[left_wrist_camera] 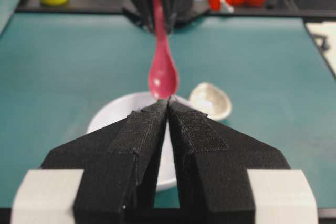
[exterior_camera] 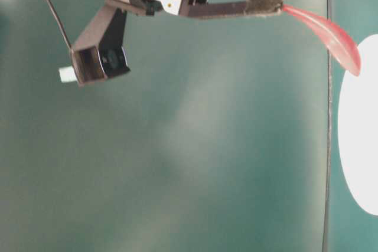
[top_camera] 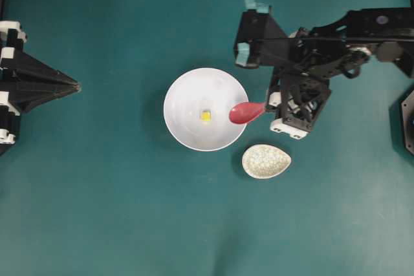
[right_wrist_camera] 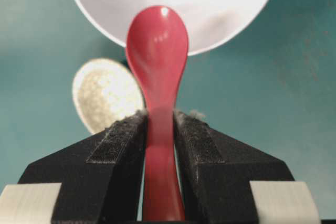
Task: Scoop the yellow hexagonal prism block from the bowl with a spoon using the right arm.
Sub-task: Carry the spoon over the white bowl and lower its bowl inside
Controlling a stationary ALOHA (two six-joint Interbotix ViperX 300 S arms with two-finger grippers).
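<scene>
While the right claw (right_wrist_camera: 160,124) pinches the spoon (right_wrist_camera: 157,66) by its handle above the bowl's (top_camera: 184,127) rim, the yellow hexagonal prism block (top_camera: 206,116) sits mid-bowl; a steep dip could push it away or tip the bowl. The left claw (left_wrist_camera: 168,109) rests shut.

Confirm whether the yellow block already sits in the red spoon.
No: the tiny yellow block lies on the glossy white bowl's floor, beside the pink-red spoon's scoop.
</scene>
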